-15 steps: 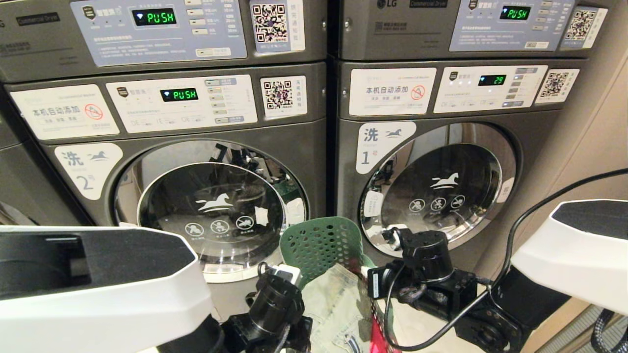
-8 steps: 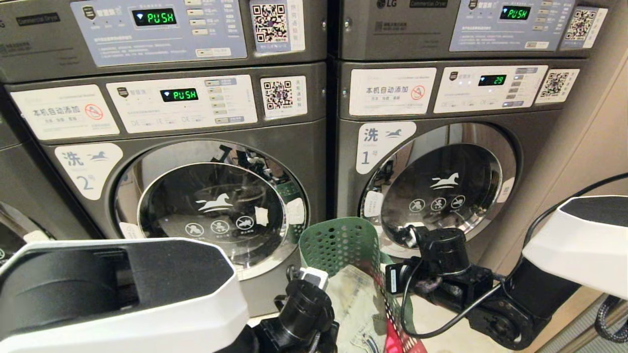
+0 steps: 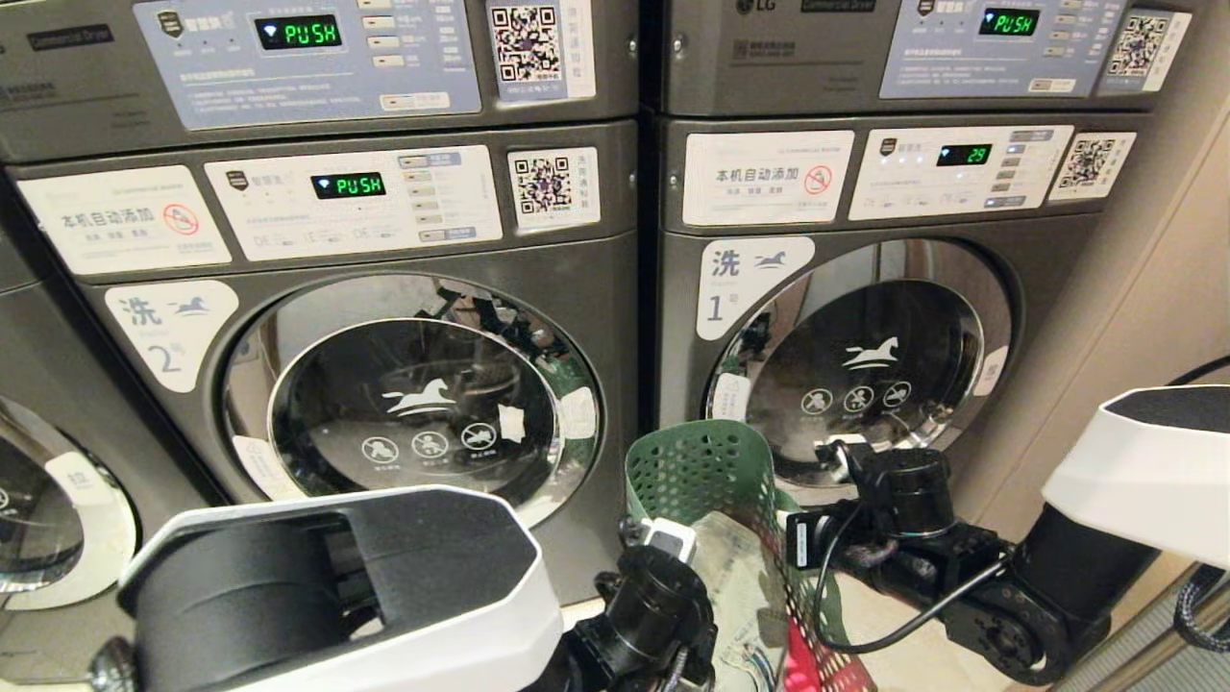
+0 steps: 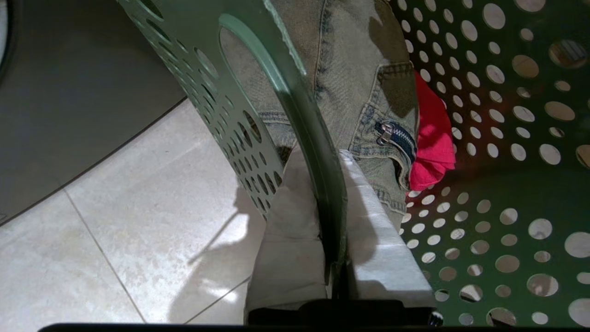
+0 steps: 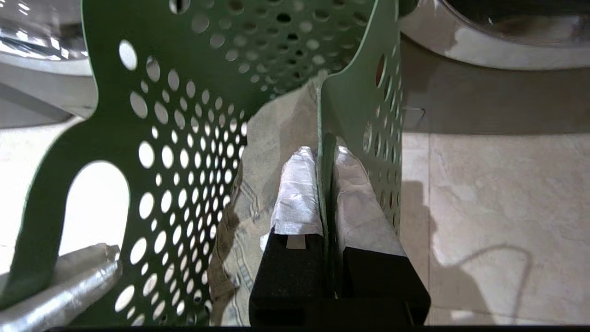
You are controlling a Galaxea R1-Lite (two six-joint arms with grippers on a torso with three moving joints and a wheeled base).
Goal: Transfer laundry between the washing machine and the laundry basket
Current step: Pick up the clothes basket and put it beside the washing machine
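The dark green perforated laundry basket (image 3: 706,466) hangs in front of the gap between two washers, tilted. It holds faded jeans (image 4: 350,69) and a red garment (image 4: 431,138). My left gripper (image 4: 322,157) is shut on the basket's rim, one padded finger outside the wall and one inside. My right gripper (image 5: 325,150) is shut on the opposite rim in the same way. The washing machine (image 3: 615,288) labelled 2 stands behind and to the left, its round glass door (image 3: 413,413) closed.
The alike machine labelled 1 (image 3: 865,375) stands right behind the basket, door closed. Another machine's door (image 3: 48,519) shows at far left. Dryers (image 3: 317,58) sit stacked above. A beige wall (image 3: 1172,269) closes the right side. Pale floor tiles (image 4: 115,230) lie below.
Both arms have carried the basket to the right in the head view, from in front of machine 2 toward machine 1. My left forearm swung right, uncovering the far-left door.
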